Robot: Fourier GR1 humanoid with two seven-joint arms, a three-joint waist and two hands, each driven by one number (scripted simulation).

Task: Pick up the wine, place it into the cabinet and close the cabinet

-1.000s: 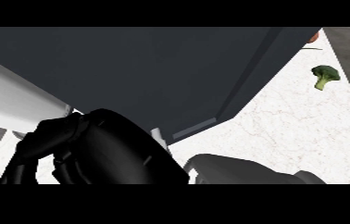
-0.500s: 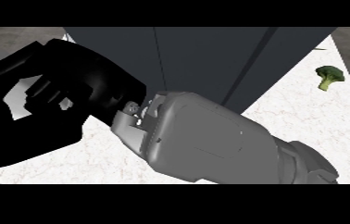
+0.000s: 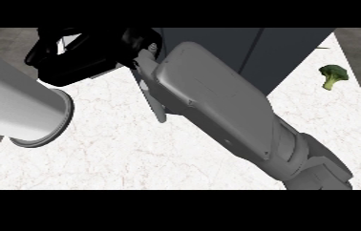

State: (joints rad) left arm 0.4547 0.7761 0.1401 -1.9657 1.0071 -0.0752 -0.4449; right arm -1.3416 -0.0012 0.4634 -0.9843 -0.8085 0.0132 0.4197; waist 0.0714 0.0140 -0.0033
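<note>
The dark grey cabinet (image 3: 282, 53) fills the top of the head view, and its front shows as flat panels with a thin seam between them. No wine bottle is in sight. My right forearm (image 3: 218, 115) crosses from the lower right to the upper left. Its black right hand (image 3: 84, 58) sits at the cabinet's left front corner, fingers relaxed and holding nothing. A light grey cylinder stands at the left edge, and my left arm is out of sight.
A green broccoli floret (image 3: 333, 76) lies on the white marble counter (image 3: 112, 153) to the right of the cabinet. Bare counter stretches below and between my right forearm and the grey cylinder.
My right hand and forearm have swung up and leftward along the cabinet front. The angled door seen a second ago now lies flat. The grey cylinder on the left has come into fuller view.
</note>
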